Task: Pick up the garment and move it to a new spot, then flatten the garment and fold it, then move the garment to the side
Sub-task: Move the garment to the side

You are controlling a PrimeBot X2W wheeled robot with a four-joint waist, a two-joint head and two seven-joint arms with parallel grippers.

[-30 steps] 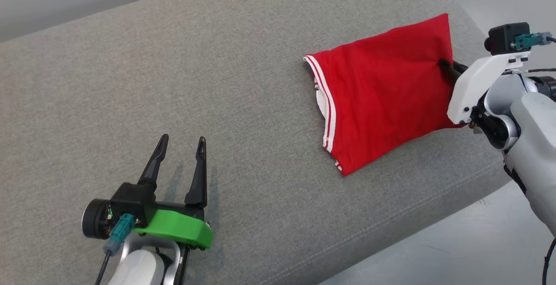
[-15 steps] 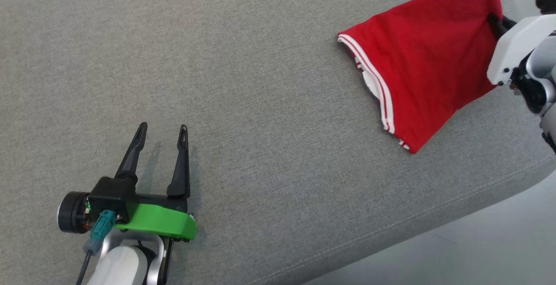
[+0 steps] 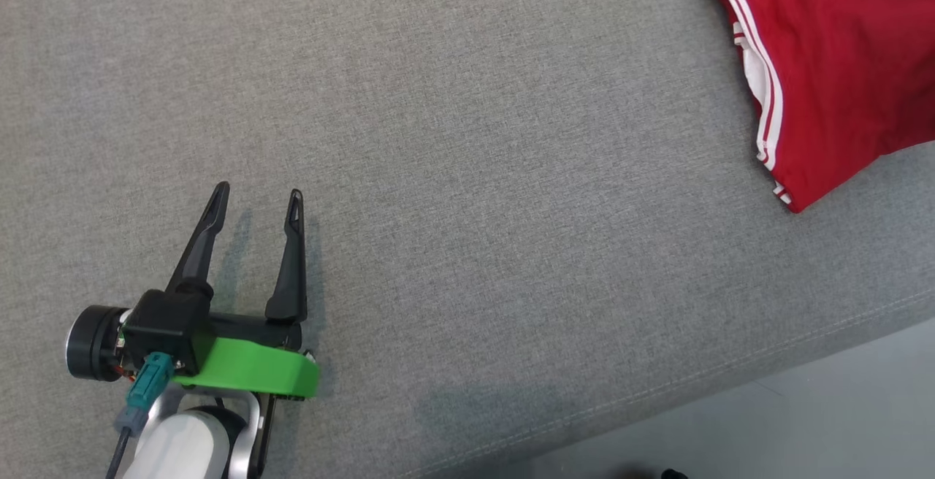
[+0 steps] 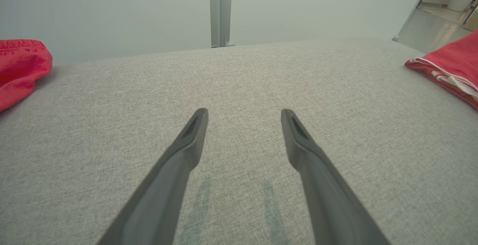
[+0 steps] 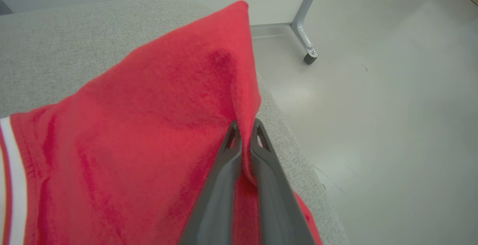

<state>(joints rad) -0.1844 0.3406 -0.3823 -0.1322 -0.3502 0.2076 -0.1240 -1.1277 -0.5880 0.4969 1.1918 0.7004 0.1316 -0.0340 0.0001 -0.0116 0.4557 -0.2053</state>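
The red garment (image 3: 840,63), edged with white stripes, is laid at the right end of the grey fabric-covered desk (image 3: 475,172), its edge clamped by the right pincer (image 5: 245,123). The left pincer (image 3: 258,190) is held spread apart, empty, well away from it.

Two pincers are showing: the left pincer (image 3: 258,190) and the right pincer (image 5: 245,123), each carrying two dark fingers (image 4: 179,155). One grey bench (image 3: 475,172) is lying beneath them. Two red pieces of fabric are resting on it: one garment (image 3: 840,63) with white stripes, and one plain cloth (image 4: 18,65) at the left edge of the left wrist view. One metal post (image 4: 220,9) and one wheeled leg (image 5: 304,39) are standing beyond the bench.
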